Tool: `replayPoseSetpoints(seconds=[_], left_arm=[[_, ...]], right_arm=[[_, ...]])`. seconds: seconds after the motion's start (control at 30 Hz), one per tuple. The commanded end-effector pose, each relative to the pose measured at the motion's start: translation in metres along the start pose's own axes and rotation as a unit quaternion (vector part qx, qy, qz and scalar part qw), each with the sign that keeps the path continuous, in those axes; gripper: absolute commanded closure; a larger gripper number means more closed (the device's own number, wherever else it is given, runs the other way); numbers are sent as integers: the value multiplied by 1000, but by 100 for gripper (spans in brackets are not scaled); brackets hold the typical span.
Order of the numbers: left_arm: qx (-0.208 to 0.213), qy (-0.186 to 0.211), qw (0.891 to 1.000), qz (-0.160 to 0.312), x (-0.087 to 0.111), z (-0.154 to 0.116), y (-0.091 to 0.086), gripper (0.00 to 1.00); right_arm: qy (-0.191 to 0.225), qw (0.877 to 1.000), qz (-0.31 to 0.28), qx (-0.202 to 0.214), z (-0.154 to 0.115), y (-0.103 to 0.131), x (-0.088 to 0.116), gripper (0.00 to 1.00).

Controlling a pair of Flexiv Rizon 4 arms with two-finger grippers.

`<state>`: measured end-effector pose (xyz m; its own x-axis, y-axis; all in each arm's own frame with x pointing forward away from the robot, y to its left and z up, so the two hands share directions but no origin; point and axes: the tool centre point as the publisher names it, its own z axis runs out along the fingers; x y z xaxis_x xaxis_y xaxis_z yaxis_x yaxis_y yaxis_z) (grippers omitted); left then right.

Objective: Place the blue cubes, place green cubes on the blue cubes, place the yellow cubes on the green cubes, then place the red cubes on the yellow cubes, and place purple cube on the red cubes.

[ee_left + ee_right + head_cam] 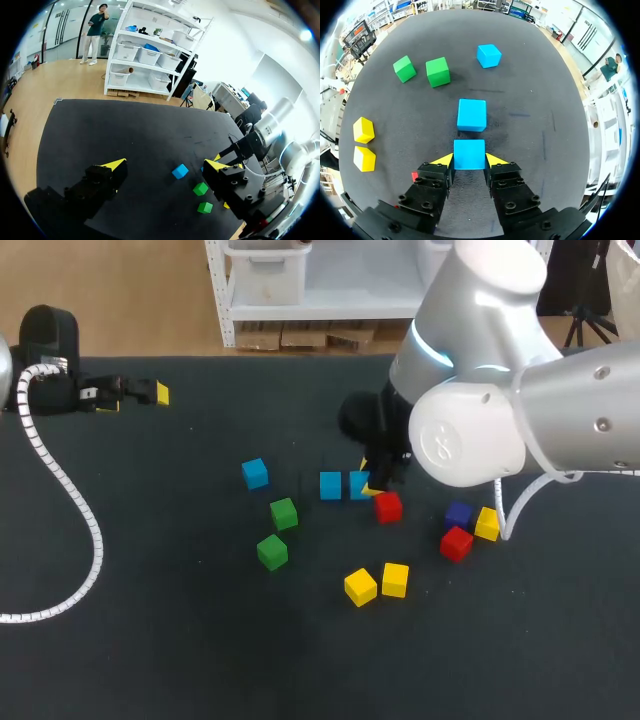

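Right wrist view is showing the right gripper (pixel 469 160) pinching a blue cube (pixel 469 151) from both sides, while a second blue cube (pixel 471 114) is sitting straight ahead of it, just apart, to the left in the scene.

We see the table (pixel 150 640), covered in a dark, matte, near-black surface. It fills most of the head view, from the lower edge of the frame up to a straight far edge that runs across the upper part. From the left wrist view we make out one of its far corners, squared off. From the right wrist view we notice a few faint darker scuffs on the dark surface.
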<state>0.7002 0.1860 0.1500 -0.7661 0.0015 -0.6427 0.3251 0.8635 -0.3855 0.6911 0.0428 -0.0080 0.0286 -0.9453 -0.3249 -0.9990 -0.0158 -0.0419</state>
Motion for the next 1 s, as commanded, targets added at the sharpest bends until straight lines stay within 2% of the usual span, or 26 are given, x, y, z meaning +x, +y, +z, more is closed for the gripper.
replayPoseSetpoints(seconds=[0.03, 0.07, 0.3, 0.7, 0.73, 0.77, 0.83, 0.93, 1.0], left_arm=[[-1, 1, 1000, 0, 0, 0, -1, 0], [-1, 1, 1000, 0, 0, 0, -1, 0], [-1, 1, 1000, 0, 0, 0, -1, 0], [-1, 1, 1000, 0, 0, 0, -1, 0], [-1, 1, 1000, 0, 0, 0, -1, 0], [-1, 1, 1000, 0, 0, 0, -1, 0], [-1, 1, 1000, 0, 0, 0, -1, 0], [-1, 1, 1000, 0, 0, 0, -1, 0], [-1, 1, 1000, 0, 0, 0, -1, 0]], right_arm=[[-1, 1000, 0, -1, 1, -1, 0, 100], [-1, 1000, 0, -1, 1, -1, 0, 100], [-1, 1000, 0, -4, 1, -1, 1, 76], [0, 1000, 1, -5, 1, -3, 3, 51], [0, 1000, 2, -6, 1, -3, 4, 44], [0, 1000, 2, -6, 1, -3, 4, 30], [0, 1000, 3, -6, 0, -3, 4, 15], [-1, 1000, 3, -5, -2, -4, 5, 1], [-2, 1000, 5, -4, -6, -4, 6, 0]])
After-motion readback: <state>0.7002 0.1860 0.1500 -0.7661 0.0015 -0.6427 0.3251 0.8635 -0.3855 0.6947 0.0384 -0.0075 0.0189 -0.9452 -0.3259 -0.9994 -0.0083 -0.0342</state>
